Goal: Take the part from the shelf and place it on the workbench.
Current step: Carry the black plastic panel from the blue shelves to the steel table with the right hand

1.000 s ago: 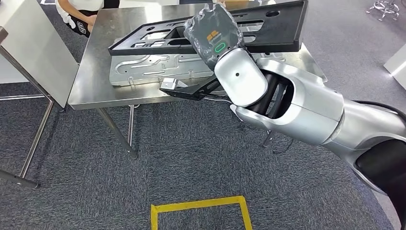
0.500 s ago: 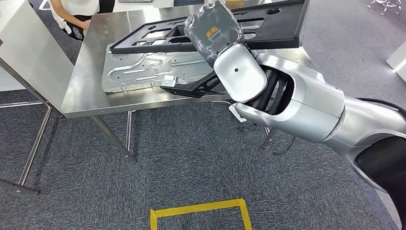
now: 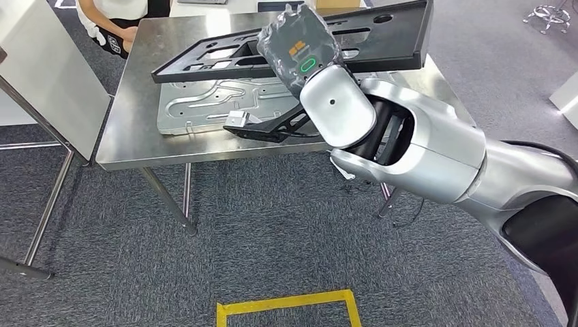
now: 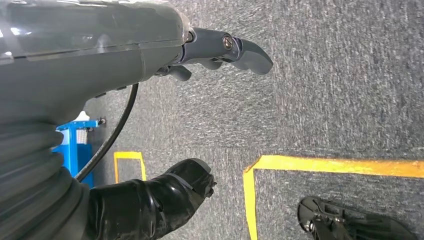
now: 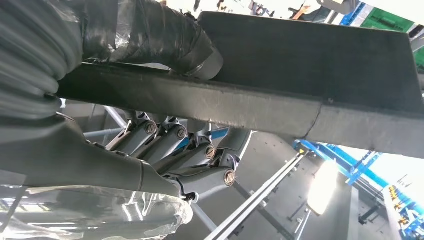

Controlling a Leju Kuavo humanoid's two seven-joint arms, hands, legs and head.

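At the far left edge of the head view a person [image 3: 112, 20] sits behind the steel workbench [image 3: 129, 129], well clear of the load, likely to leave the arm room. On the bench top lies a silver pressed metal panel [image 3: 204, 105], flat and near the front edge, so any new piece has to go over or beside it. Above it hangs the task's thing, a long black frame part [image 3: 382, 37] with cut-out openings, held aslant across the bench and, as far as I can tell, not resting on the surface. The right hand [image 3: 300, 51] holds it near the middle of its length, probably so the long piece balances; in the right wrist view the thumb lies over one face of the part [image 5: 300, 65] while the fingers [image 5: 200, 150] curl under the other, clamping the edge between them. The left hand [image 4: 220, 50] hangs down by the carpet [image 4: 325, 75], fingers loosely apart and holding nothing, out of the way. I judge the placing to be near but not done: the part needs lowering flat.
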